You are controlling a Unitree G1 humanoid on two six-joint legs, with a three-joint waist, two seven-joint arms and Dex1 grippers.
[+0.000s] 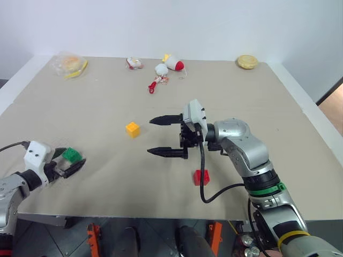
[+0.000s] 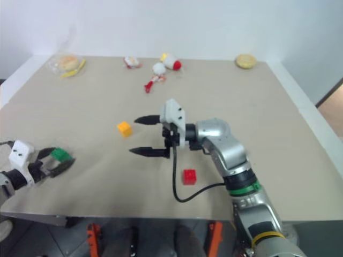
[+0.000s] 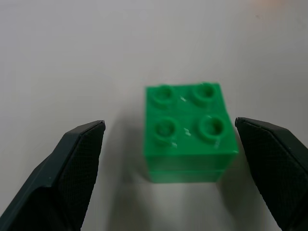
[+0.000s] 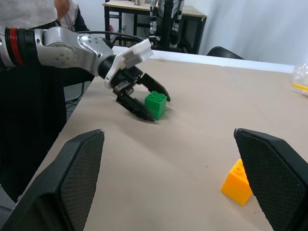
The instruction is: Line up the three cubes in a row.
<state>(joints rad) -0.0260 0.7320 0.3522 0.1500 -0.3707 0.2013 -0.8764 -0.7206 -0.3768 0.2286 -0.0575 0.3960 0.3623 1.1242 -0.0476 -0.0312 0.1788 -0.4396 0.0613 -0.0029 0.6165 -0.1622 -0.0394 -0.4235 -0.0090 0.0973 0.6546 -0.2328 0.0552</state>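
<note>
The green cube (image 1: 71, 155) sits near the bench's (image 1: 96, 107) front left corner, studs up, between the wide-spread jaws of the left gripper (image 1: 73, 163); the fingers flank it without gripping. The yellow-orange cube (image 1: 132, 129) rests toward the middle of the bench, and the red cube (image 1: 201, 177) lies close to the front edge. The right gripper (image 1: 158, 136) hovers above the bench between those two, pointing left, its jaws fully apart and holding nothing.
</note>
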